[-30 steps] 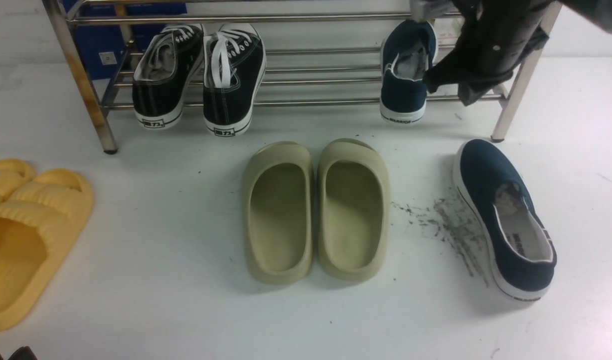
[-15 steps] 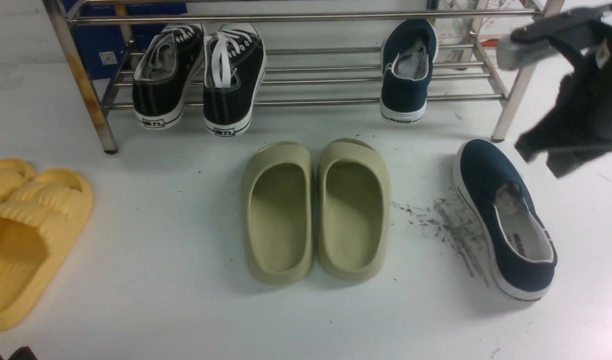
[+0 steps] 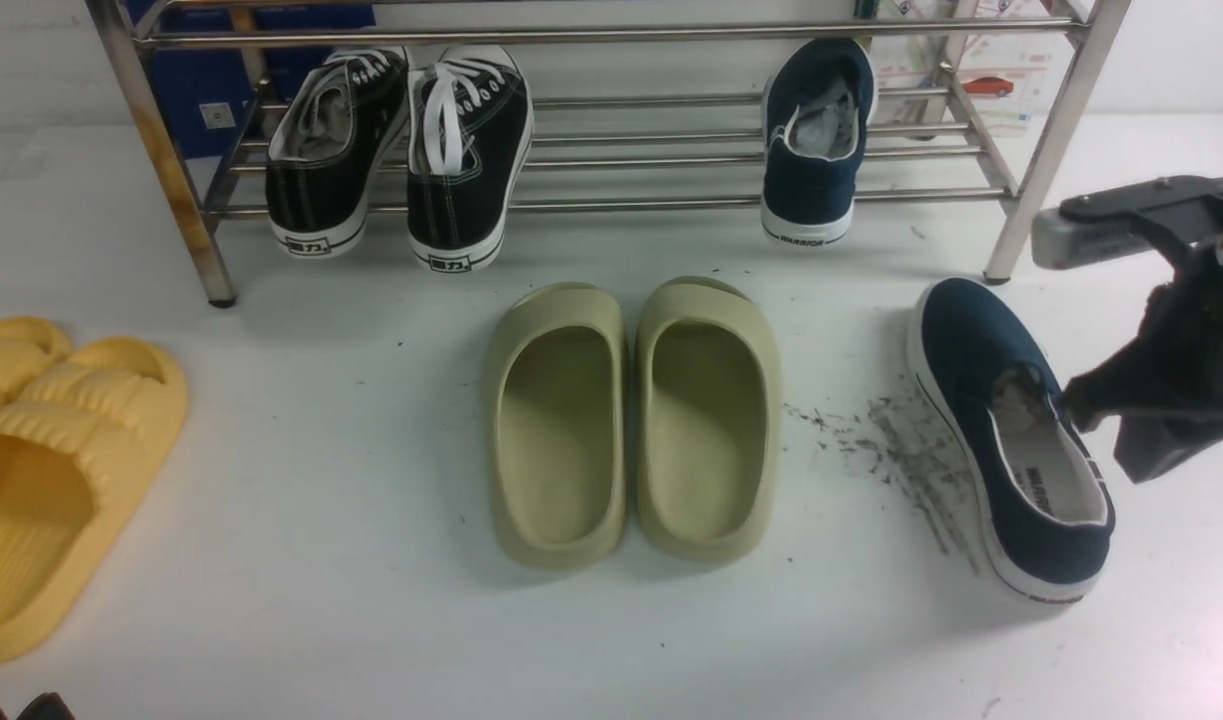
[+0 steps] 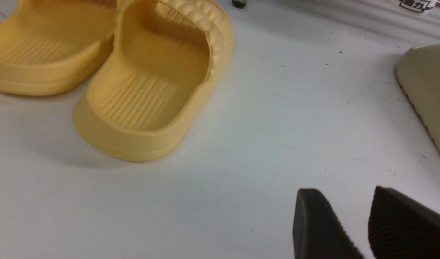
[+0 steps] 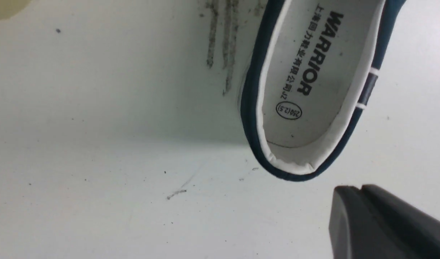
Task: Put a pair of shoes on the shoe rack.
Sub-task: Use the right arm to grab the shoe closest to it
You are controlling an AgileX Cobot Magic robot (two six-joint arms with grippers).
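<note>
One navy slip-on shoe (image 3: 809, 150) leans toe-up on the lower bars of the steel shoe rack (image 3: 611, 205), right of its middle. Its mate (image 3: 1011, 440) lies on the white floor at the right, heel toward me, and its pale insole (image 5: 313, 90) fills the top of the right wrist view. My right gripper (image 3: 1076, 395) hangs just right of that shoe's opening; its fingers (image 5: 360, 189) are pressed together, shut and holding nothing. In the left wrist view my left gripper (image 4: 344, 190) is open over bare floor, holding nothing.
Two black lace-up sneakers (image 3: 401, 150) lean on the rack's left half. Olive slides (image 3: 631, 420) sit side by side in the middle of the floor. Yellow slides (image 3: 51, 450) lie at the far left, in front of my left gripper (image 4: 151, 82). Dark scuff marks (image 3: 901, 450) streak the floor.
My right arm has left the navy shoe on the rack, swung right and come down beside the navy shoe on the floor. Neither shoe has moved.
</note>
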